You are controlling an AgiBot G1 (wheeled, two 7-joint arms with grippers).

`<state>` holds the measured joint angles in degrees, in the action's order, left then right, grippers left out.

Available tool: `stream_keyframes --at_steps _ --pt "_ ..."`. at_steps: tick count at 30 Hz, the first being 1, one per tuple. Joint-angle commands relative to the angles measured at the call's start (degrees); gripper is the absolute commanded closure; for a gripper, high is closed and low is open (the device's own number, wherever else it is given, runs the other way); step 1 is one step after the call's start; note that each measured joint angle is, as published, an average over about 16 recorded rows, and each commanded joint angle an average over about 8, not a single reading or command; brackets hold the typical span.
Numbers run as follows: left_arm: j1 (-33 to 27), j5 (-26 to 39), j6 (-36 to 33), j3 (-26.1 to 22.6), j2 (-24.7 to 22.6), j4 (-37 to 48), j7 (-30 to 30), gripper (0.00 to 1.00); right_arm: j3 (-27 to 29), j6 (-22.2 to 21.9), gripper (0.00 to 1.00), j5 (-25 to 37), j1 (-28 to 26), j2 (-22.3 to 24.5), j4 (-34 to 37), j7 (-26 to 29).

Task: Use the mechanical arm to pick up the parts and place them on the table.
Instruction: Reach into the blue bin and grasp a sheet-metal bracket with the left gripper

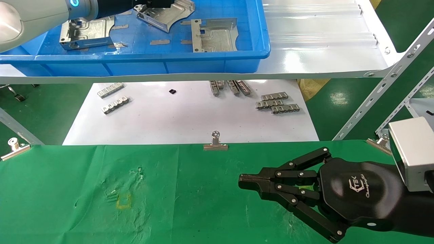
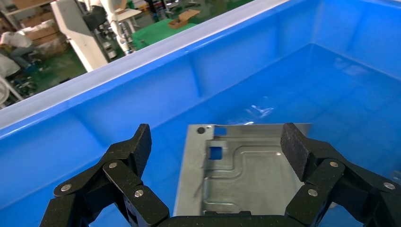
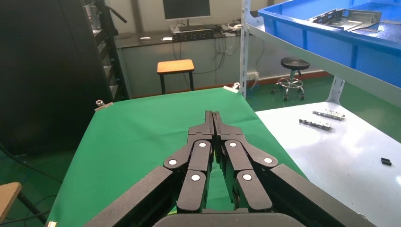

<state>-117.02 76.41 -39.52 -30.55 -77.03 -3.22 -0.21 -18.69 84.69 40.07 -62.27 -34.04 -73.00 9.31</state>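
So all three parts (image 1: 213,35) I can see are sitting in the blue bin (image 1: 203,57) up on the white shelf (image 1: 322,51), and none are on the table (image 1: 169,196) yet, so I'd say basically nothing's done.

The left gripper (image 2: 215,146) is reached down into the bin, fingers spread wide on either side of one plate (image 2: 241,175), not touching it as far as I can tell.

The right gripper (image 1: 249,181) just hangs high over the green cloth, fingers pressed together, holding nothing.
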Motion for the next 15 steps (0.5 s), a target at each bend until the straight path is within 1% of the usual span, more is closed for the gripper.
stream_keyframes --at_steps 1,15 --pt "-0.16 0.32 1.10 -0.27 -0.36 0.50 0.00 1.00 0.00 0.00 0.00 0.00 0.00 0.00 0.00 0.00" --pt "0.23 2.82 5.95 -2.49 -0.49 1.32 -5.62 1.00 -0.02 -0.01 0.00 -0.02 -0.01 0.01 0.00 -0.01"
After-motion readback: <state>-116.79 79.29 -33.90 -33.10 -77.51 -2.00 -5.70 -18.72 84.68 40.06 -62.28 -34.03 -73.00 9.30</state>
